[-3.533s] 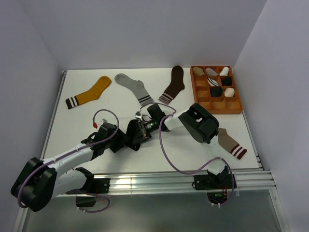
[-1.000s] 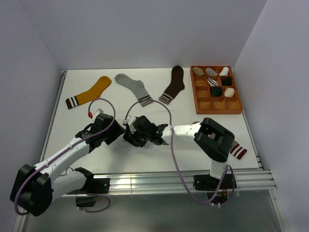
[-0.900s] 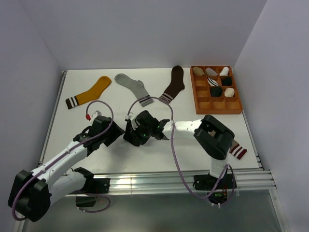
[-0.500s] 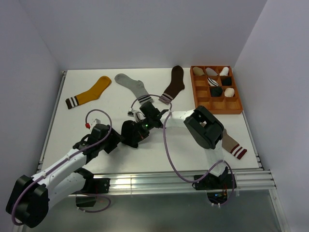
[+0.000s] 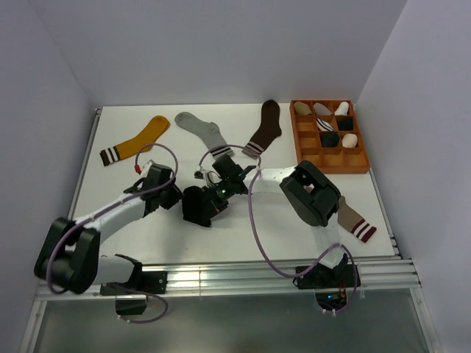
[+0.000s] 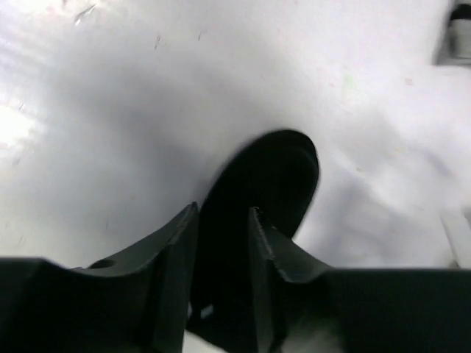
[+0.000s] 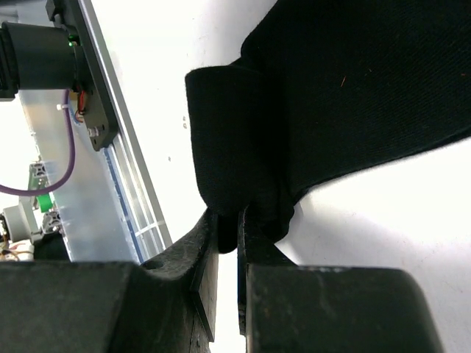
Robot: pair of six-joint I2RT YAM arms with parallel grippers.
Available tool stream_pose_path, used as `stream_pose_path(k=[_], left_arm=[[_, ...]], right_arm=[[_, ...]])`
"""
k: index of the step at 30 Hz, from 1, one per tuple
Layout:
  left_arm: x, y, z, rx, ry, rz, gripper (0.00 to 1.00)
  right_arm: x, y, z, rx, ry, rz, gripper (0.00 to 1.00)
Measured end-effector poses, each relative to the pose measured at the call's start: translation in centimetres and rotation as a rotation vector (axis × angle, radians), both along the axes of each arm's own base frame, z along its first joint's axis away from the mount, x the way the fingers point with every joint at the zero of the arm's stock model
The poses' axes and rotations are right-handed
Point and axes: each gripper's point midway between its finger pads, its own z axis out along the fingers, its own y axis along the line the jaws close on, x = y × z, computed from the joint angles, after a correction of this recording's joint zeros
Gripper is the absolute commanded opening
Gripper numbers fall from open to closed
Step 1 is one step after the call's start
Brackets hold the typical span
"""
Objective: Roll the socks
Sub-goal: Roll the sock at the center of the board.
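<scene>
The plain charcoal-black sock (image 5: 196,210) lies bunched on the white table between my two grippers. My left gripper (image 5: 178,198) is closing on one end of it; in the left wrist view the sock (image 6: 268,173) runs out from between the fingers (image 6: 221,224). My right gripper (image 5: 212,194) is shut on a folded edge of the same sock (image 7: 353,81), pinched at the jaws (image 7: 227,224). The taupe sock with the maroon-and-white cuff (image 5: 354,220) lies flat at the right, partly behind the right arm. No flat black sock with white cuff stripes shows.
A mustard-yellow sock (image 5: 137,140), a light grey sock (image 5: 204,133) and a dark brown sock (image 5: 265,130) lie along the back. An orange compartment tray (image 5: 331,167) with several rolled socks stands at the back right. Cables loop over both arms.
My left gripper has swung back and right to the black sock and is now closing on it. My right gripper has kept its hold, holding the sock in place.
</scene>
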Motion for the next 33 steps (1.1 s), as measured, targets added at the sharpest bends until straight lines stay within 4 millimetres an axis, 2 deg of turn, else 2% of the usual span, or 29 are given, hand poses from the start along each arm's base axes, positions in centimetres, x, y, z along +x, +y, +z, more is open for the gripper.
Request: stream_pose_path(k=[3, 5, 13, 19, 25, 29, 31, 33], left_arm=[[1.3, -0.4, -1.9, 0.047, 0.058, -0.032, 0.33], [1.4, -0.6, -3.1, 0.056, 0.088, -0.053, 0.27], [3.1, -2.2, -3.2, 0.034, 0.05, -0.128, 0.16], [3.4, -3.0, -3.2, 0.01, 0.033, -0.165, 0.15], [3.7, -3.3, -3.2, -0.003, 0.021, -0.179, 0.15], [3.8, -3.5, -3.2, -0.008, 0.017, -0.185, 0.16], [3.8, -3.5, -3.2, -0.006, 0.015, -0.189, 0.16], [3.8, -3.5, -3.2, -0.005, 0.012, -0.193, 0.16]], right_arm=[[0.0, 0.0, 0.0, -0.001, -0.006, 0.003, 0.0], [0.0, -0.1, 0.0, -0.001, -0.014, 0.009, 0.0], [-0.3, -0.1, 0.3, -0.009, -0.068, 0.041, 0.0], [-0.2, 0.1, 0.8, -0.02, -0.125, 0.076, 0.0], [0.5, 1.2, 2.3, -0.006, -0.176, 0.108, 0.0], [0.7, 1.4, 1.2, -0.025, -0.16, 0.124, 0.0], [0.2, 1.4, 0.0, -0.035, -0.12, 0.137, 0.0], [-0.2, 1.5, -0.3, -0.021, -0.087, 0.154, 0.0]])
